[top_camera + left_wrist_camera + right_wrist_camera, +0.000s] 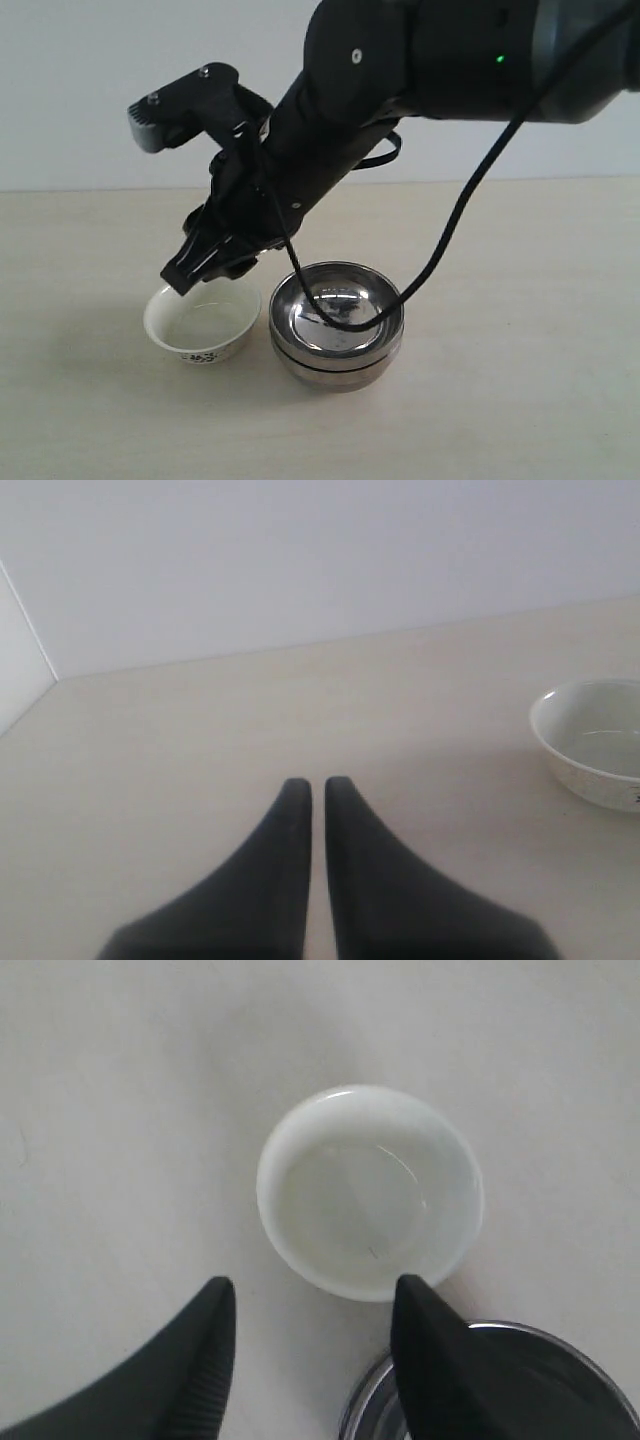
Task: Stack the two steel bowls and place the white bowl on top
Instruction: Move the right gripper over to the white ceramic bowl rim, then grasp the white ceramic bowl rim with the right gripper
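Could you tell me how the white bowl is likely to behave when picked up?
The white bowl looks glossy, so its rim may be slippery. It seems rigid ceramic, probably chipping if knocked against the steel bowls beside it. Its narrow base could let it tip.

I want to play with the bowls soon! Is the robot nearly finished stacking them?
Done: the two steel bowls sit nested, one inside the other. In hand: nothing yet; the right tool hangs open above the white bowl, which stands on the table beside the stack. Left: grab the white bowl and set it on top.
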Robot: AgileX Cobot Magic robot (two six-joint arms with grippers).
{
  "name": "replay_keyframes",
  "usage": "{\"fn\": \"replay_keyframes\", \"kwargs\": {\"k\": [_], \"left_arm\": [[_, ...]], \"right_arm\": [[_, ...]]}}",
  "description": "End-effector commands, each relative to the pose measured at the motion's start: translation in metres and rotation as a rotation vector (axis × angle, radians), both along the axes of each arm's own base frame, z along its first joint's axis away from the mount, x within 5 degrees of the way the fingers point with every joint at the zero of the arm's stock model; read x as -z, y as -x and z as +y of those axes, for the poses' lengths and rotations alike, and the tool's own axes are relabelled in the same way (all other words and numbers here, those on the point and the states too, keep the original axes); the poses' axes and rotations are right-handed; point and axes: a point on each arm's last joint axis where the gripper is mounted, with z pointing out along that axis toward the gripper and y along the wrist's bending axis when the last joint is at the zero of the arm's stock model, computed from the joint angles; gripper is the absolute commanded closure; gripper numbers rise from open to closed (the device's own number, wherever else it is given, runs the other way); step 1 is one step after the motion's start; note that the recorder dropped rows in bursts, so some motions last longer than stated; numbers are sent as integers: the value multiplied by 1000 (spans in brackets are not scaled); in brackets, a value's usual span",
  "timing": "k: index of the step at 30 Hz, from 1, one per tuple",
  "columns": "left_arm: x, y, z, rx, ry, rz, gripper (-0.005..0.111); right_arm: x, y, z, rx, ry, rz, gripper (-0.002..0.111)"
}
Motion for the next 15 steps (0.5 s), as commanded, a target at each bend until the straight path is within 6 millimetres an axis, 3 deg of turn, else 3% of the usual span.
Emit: {"fn": "replay_keyframes", "kwargs": {"k": [1, 8, 15], "left_arm": [[0, 0, 0, -3, 16, -8, 103], [0, 0, 0, -3, 16, -8, 103], [0, 0, 0, -3, 16, -8, 103]], "right_arm": [[24, -2, 15, -40, 56, -20, 65], [60, -15, 28, -18, 59, -18, 65], [75, -17, 51, -48, 68, 2, 65]]}}
